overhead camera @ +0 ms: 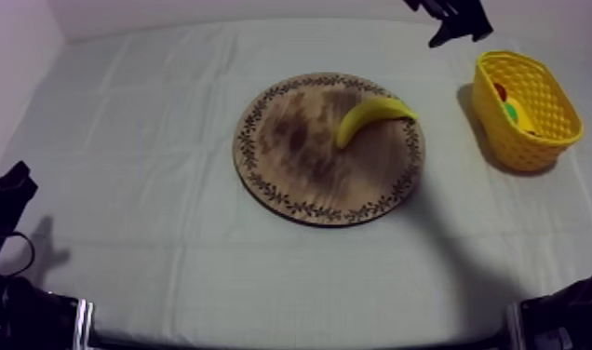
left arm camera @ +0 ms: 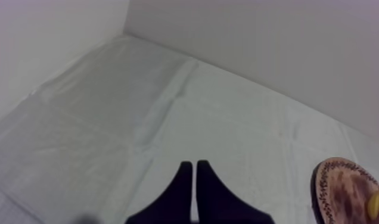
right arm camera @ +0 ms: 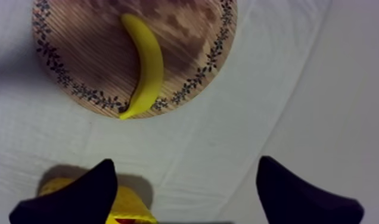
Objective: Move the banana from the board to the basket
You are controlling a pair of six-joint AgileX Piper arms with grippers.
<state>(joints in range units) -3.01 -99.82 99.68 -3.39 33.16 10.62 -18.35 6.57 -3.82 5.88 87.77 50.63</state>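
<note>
Banana (overhead camera: 370, 116) lies on the wooden board (overhead camera: 290, 158) near its rim, long axis running from board centre toward the yellow basket (overhead camera: 521, 149). Right pincer (right arm camera: 186, 167) gapes wide, empty, just off the board; left pincer (left arm camera: 195, 170) is closed, empty.

left tool (left arm camera: 195, 173) closed, right tool (right arm camera: 186, 164) spread apart.

There's the grey-white creased cloth (overhead camera: 151, 186) across the counter (overhead camera: 290, 279), and at the right a small red fruit (overhead camera: 500, 91) beside a green piece (overhead camera: 511, 113).
</note>
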